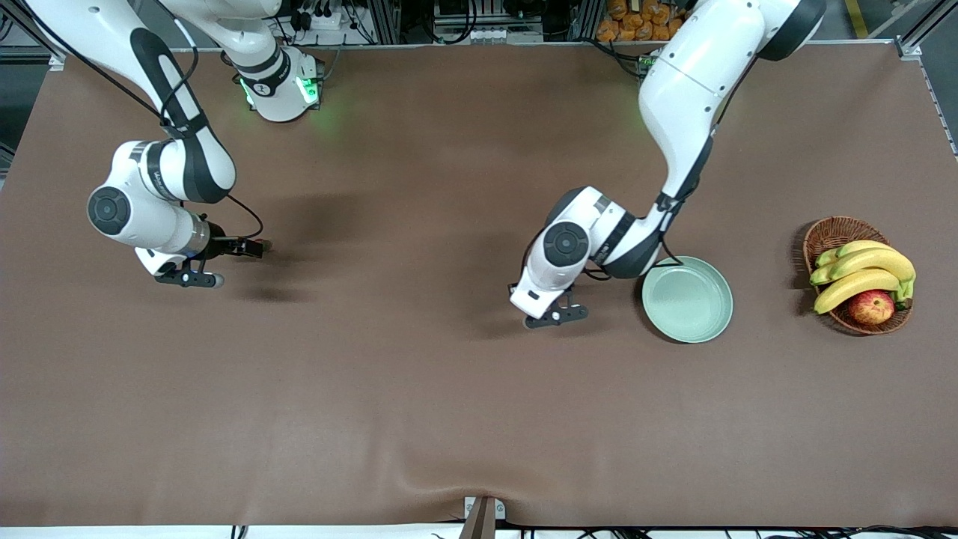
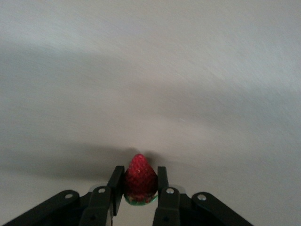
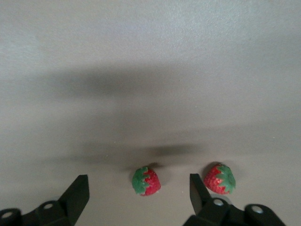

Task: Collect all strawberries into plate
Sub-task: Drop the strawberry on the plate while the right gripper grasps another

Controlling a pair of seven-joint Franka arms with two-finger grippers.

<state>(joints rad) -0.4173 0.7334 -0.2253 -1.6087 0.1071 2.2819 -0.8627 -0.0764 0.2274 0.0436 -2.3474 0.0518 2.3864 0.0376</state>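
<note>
In the left wrist view a red strawberry (image 2: 139,178) with its green cap toward the wrist is pinched between the fingers of my left gripper (image 2: 139,182), which is shut on it. In the front view the left gripper (image 1: 554,315) is low over the table beside the empty mint-green plate (image 1: 688,301). My right gripper (image 3: 138,184) stands open low over the table at the right arm's end (image 1: 190,279). One strawberry (image 3: 146,181) lies between its fingers, and a second strawberry (image 3: 219,179) lies just outside one finger. A strawberry shows at my right gripper's fingertips in the front view.
A brown wicker basket (image 1: 829,230) with bananas (image 1: 862,271) and a red-yellow apple (image 1: 872,306) stands at the left arm's end of the table, past the plate. The brown table table has a small metal bracket at the edge nearest the front camera.
</note>
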